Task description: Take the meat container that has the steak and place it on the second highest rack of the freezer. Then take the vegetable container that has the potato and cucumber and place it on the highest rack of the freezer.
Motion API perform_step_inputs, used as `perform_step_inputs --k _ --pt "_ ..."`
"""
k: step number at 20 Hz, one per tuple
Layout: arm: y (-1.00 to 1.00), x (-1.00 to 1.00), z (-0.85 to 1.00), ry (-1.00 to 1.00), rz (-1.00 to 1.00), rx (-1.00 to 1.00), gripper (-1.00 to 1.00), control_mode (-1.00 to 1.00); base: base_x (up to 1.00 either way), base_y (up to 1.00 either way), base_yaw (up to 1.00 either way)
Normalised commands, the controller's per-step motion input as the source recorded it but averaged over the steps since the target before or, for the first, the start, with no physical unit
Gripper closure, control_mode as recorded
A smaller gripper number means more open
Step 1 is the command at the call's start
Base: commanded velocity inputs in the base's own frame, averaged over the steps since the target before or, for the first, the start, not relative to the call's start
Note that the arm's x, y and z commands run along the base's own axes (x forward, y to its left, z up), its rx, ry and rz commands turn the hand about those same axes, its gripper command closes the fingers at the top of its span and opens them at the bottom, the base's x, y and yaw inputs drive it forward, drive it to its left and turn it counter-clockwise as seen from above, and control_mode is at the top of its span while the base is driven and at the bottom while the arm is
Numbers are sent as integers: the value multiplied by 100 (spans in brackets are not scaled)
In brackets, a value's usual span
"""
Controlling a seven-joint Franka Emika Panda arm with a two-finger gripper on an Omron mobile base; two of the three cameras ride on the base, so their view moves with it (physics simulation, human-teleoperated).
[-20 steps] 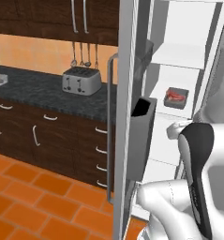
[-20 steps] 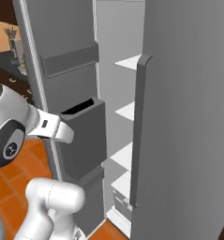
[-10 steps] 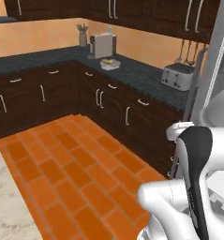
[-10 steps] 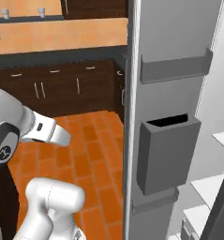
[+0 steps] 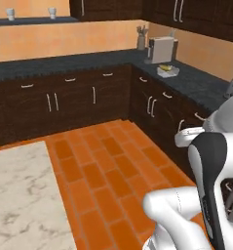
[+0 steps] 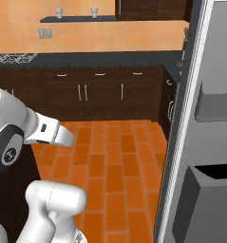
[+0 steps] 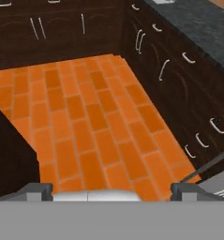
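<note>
The freezer's grey door (image 6: 214,71) stands open along the right edge of the right base view, edge-on to me, with its dark door bin (image 6: 207,199) low on it. In the hand view my gripper (image 7: 111,191) looks down on the orange tile floor. Its fingertips (image 7: 38,190) sit far apart at the bottom, open, with nothing between them. The meat container and the racks are out of view.
Dark cabinets under a black counter (image 5: 88,61) run along the back wall and turn down the right side. On the counter stand a coffee machine (image 5: 162,49) and the vegetable container. A marble-topped block (image 5: 20,195) fills the lower left. Orange tile floor (image 6: 115,161) lies between.
The whole picture has swung: the base has turned left, away from the freezer's inside and toward the kitchen corner. The gripper has stayed open.
</note>
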Motion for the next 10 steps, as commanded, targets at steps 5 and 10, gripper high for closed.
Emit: perform_step_inputs --k 5,10 --pt "0 0 0 0 0 0 -100 100 100 1 4" --pt "0 0 0 0 0 0 -100 100 100 -12 -1"
